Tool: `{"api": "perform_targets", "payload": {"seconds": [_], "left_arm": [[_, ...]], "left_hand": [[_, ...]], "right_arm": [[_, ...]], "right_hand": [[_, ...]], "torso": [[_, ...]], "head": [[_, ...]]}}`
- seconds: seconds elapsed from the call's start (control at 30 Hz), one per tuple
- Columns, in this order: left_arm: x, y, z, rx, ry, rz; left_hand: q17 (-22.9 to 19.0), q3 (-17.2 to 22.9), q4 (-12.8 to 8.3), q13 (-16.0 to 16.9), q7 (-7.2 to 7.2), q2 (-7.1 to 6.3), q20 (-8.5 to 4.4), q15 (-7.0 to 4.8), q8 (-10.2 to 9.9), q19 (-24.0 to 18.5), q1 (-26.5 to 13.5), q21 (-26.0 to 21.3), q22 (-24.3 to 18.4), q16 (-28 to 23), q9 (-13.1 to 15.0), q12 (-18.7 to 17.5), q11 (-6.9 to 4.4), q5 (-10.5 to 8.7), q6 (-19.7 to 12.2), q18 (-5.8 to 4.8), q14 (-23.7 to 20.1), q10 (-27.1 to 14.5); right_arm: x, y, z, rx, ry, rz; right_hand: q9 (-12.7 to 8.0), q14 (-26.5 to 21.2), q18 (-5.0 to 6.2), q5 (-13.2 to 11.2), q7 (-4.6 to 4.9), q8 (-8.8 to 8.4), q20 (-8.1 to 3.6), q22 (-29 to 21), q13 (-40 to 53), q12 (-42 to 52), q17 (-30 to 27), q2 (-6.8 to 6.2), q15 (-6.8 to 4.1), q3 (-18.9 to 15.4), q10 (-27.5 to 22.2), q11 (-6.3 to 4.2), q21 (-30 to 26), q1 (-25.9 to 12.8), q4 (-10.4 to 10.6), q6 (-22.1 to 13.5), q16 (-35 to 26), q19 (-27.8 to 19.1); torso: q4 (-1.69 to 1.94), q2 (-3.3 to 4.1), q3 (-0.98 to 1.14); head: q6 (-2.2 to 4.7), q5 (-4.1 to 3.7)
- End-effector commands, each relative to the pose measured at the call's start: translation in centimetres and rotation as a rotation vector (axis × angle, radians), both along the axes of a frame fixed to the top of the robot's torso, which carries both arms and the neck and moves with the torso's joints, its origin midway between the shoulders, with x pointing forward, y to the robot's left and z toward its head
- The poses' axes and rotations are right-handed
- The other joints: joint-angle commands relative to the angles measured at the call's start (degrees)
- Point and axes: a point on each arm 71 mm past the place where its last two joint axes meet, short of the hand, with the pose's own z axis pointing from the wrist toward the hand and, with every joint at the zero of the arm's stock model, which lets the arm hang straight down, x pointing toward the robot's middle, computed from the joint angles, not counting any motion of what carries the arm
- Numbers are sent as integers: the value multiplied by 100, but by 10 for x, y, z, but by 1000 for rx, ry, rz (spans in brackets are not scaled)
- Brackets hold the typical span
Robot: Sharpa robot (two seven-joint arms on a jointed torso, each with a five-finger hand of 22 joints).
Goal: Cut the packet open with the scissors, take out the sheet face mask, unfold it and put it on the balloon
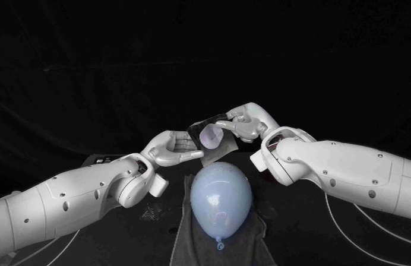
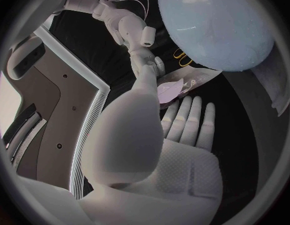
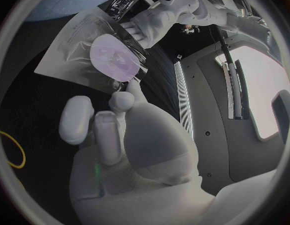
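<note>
Grey packet (image 1: 209, 136) pinched in my right hand (image 1: 244, 126) above the balloon (image 1: 220, 200); best to hold firm and ease the mask (image 3: 114, 56) out slowly.

One balloon (image 1: 220, 199), one packet (image 1: 209, 136), one cloth (image 1: 257, 248), two hands.
Just beyond the balloon the single packet is held in the right hand (image 1: 244, 125); the one grey cloth lies under the balloon.

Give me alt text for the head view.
The right hand holds the packet beside the open left hand, just past the far end of a pale balloon. The balloon lies on a dark cloth, knot toward the robot.
</note>
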Motion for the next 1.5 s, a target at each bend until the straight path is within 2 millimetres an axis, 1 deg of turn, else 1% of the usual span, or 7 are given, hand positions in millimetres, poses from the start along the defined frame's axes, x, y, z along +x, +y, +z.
{"api": "perform_targets", "payload": {"seconds": [0.03,0.33,0.87,1.2,1.23,1.3,1.5], "left_arm": [[2,2,1,28,-3,33],[9,-2,-2,-1,51,80],[21,-25,-8,-44,175,90],[23,-38,-11,-21,194,77],[24,-38,-11,-19,194,79],[25,-38,-11,-17,192,84],[26,-39,-10,-45,185,97]], "left_hand": [[40,317,-27,13,633,229,-15,-34,68,525,116,203,73,92,48,49,-23,-18,201,71,172,149],[136,754,-102,18,450,585,-16,-206,349,983,416,416,120,350,215,188,-205,-20,980,314,598,694],[107,323,-32,-3,461,245,-1,-194,222,981,-107,376,56,290,156,27,-194,-22,804,329,556,738],[41,-178,-3,-16,524,41,4,-95,44,725,-179,224,-17,135,35,-29,-103,-15,312,198,329,387],[31,-213,-1,-15,512,24,5,-86,28,601,-172,177,-31,114,24,-27,-97,-13,259,179,294,329],[5,-264,3,-9,439,-9,8,-58,-29,128,-143,1,-77,57,-17,-17,-80,-12,73,106,199,228],[24,160,-70,30,356,617,-7,-141,245,411,159,92,-20,128,179,116,-198,-21,793,104,360,553]], "right_arm": [[-1,-5,4,49,-44,-56],[-6,-2,2,90,-40,-48],[-10,5,2,130,-58,-49],[-11,8,2,140,-63,-48],[-11,8,2,140,-64,-48],[-11,9,2,142,-63,-47],[-12,9,2,144,-58,-45]], "right_hand": [[7,536,24,7,-28,38,-1,20,91,521,820,193,-101,342,289,-256,29,179,-310,-3,40,30],[20,534,25,7,-26,66,0,26,75,493,816,184,-99,412,285,-254,30,132,-338,-28,39,26],[49,537,19,7,-23,142,1,72,82,482,838,134,-97,627,296,-252,56,-2,-431,-79,46,34],[81,539,18,2,-14,349,13,147,99,439,859,-176,-88,1600,306,-239,66,-629,-760,-195,47,28],[103,542,18,11,-7,542,18,199,132,433,872,-551,-82,2804,334,-237,55,-1374,-1089,-258,44,30],[103,542,18,11,-7,542,18,199,132,433,872,-551,-82,2804,334,-237,55,-1374,-1089,-258,44,30],[138,543,18,3,-6,658,18,220,146,430,876,-710,-83,3352,350,-237,44,-1729,-1240,-297,42,34]], "torso": [[-1,1,4],[-9,-2,11],[1,1,7],[-4,0,1],[-3,2,1],[-1,4,1],[1,2,-1]], "head": [[19,15],[55,38],[92,45],[115,40],[124,35],[127,30],[132,31]]}}
